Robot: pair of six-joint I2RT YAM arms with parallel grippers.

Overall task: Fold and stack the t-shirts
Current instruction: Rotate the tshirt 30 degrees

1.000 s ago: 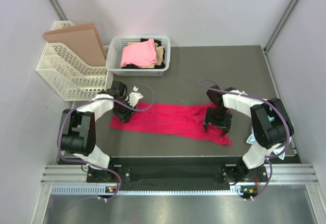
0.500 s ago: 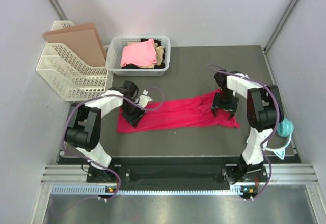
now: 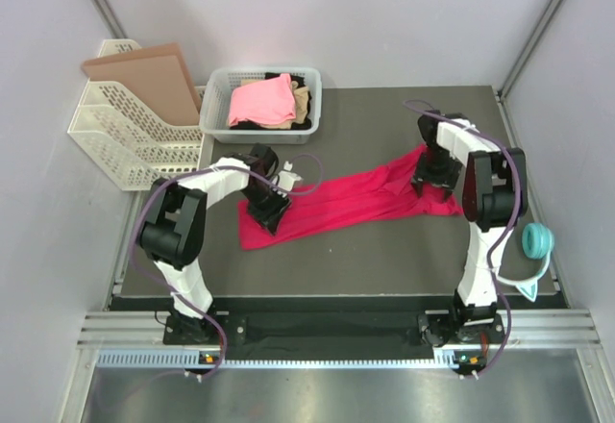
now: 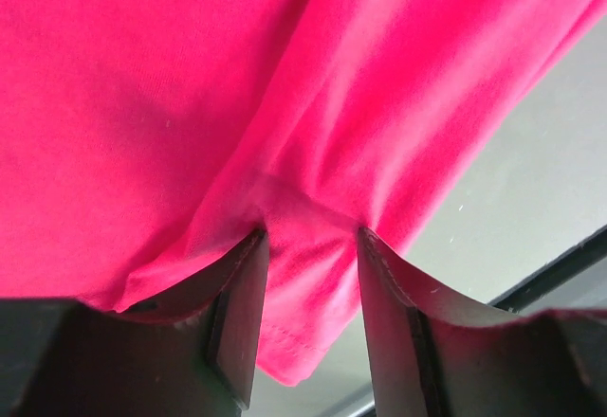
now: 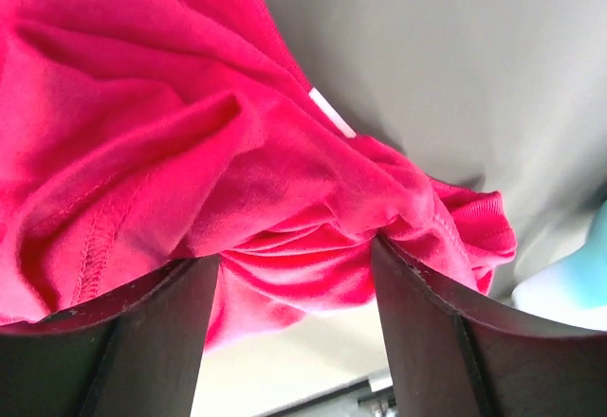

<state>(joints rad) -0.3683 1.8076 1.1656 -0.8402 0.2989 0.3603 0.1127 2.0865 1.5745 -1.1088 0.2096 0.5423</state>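
"Top external view first: where is the crimson t-shirt (image 3: 356, 202)?"

"On the dark bench (image 3: 365, 135), in the middle of the frame, drawn out into a narrow, rumpled band. The light pink t-shirt (image 3: 259, 101) sits apart from it in the white basket (image 3: 216, 133) at upper left."

"Why is it stretched like that?"

"Each end is pressed down. The left end effector (image 3: 267, 213) is at the band's lower-left end, and in the left wrist view its fingers (image 4: 237, 322) stand apart on the cloth. The right end effector (image 3: 434, 175) is at the upper-right end. Its fingers (image 5: 142, 341) are open and press down on a thick bunch of fabric. I judge the two end effectors are there to keep the cloth taut between the arms so it can be laid flat or turned over for a fold."

"And its direction?"

"The long axis runs diagonally, from lower left up to upper right. A small white tag (image 5: 332, 114) shows beside the right end effector, so the neck may be at that end. I cannot tell for sure, because the cloth is too gathered to tell collar from hem."
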